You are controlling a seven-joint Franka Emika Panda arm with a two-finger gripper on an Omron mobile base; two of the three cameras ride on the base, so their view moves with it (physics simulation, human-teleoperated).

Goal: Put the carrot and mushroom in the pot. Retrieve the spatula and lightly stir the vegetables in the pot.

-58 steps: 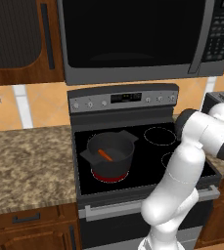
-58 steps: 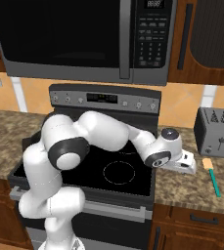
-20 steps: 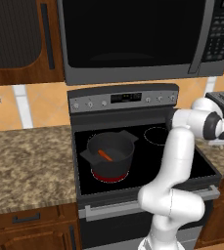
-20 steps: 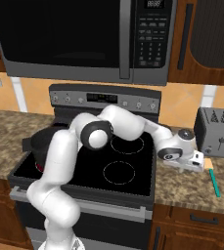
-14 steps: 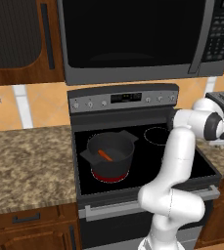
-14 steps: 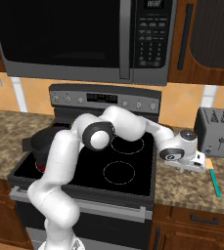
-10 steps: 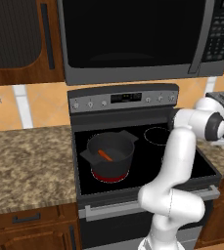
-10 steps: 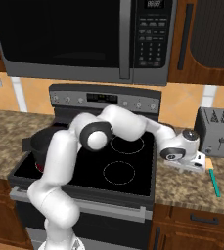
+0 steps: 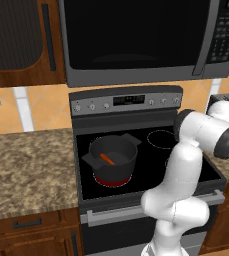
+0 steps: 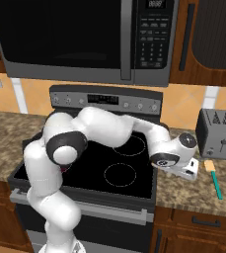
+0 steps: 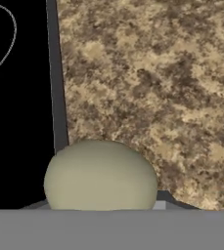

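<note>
The carrot (image 9: 106, 159) lies in the pot (image 9: 112, 157), so that part looks done. The pot sits on the stove (image 9: 141, 165), on its front left ring, which glows red. The carrot lies slanted, its long way running from the pot's back left to its front right. The mushroom (image 11: 100, 177) is not in the pot yet. It is held in the gripper, above the counter (image 10: 203, 183) just right of the stove, with its round cap up. The jaws look closed on the mushroom, though the fingers are hidden by it. The spatula (image 10: 213, 178) lies on the counter farther right of the stove, with its tan end toward the wall and its green handle toward the front. Left to do: drop the mushroom in, fetch the spatula, and stir.
</note>
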